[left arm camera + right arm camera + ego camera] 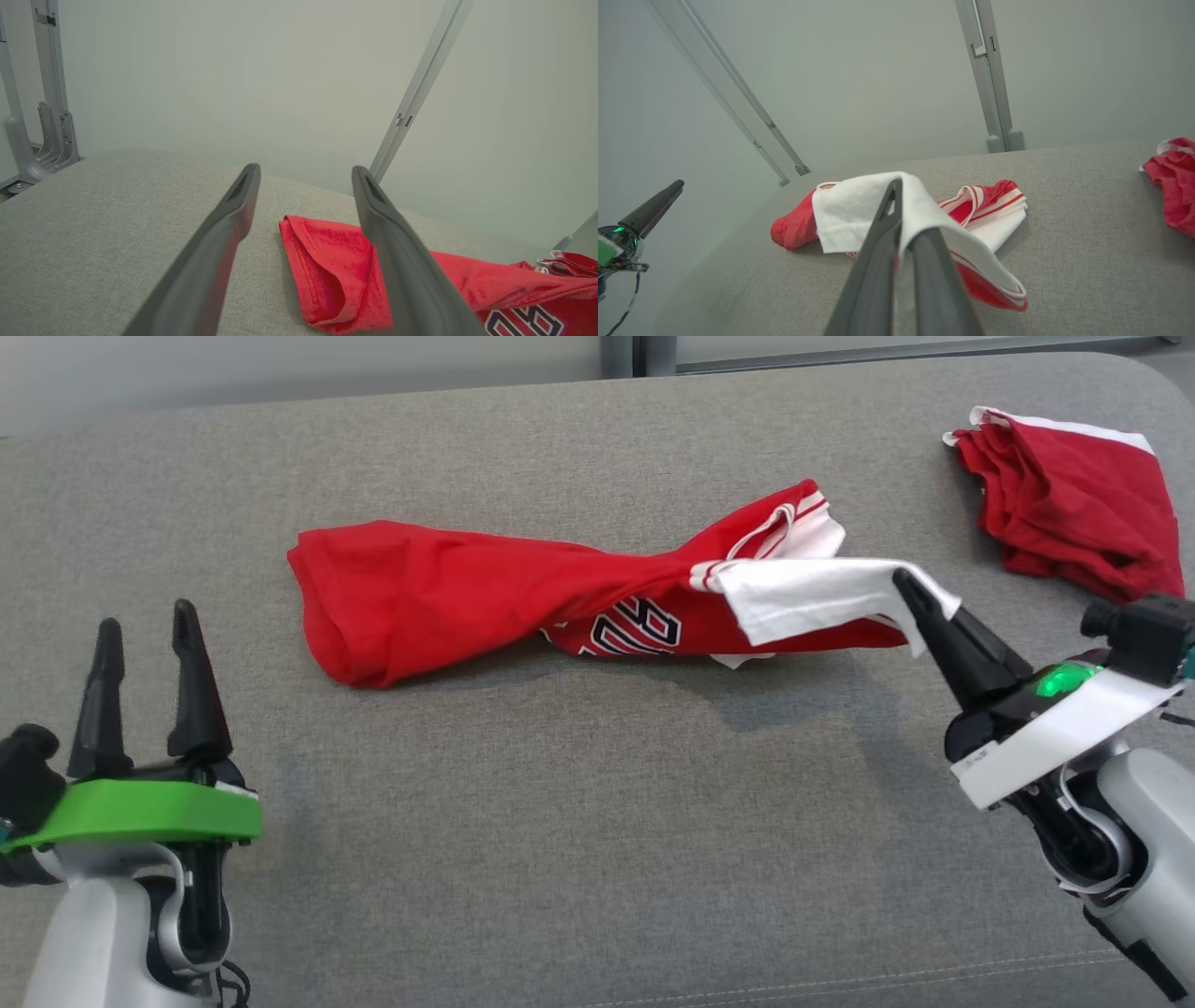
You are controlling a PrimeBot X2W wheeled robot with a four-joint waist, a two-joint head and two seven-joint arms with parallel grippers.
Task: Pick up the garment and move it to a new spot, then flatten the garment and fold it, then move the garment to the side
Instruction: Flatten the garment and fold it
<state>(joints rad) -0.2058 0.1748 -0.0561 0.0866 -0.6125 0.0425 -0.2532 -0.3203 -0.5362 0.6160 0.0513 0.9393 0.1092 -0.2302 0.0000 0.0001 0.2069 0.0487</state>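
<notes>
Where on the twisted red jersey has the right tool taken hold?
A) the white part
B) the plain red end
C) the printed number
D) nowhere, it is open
A: the right tool is shut on the white part of the jersey, with the cloth draped over its tips.

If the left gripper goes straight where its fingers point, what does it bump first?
Probably nothing nearby: the left gripper aims past the red garment toward the pale wall; depth unclear.
</notes>
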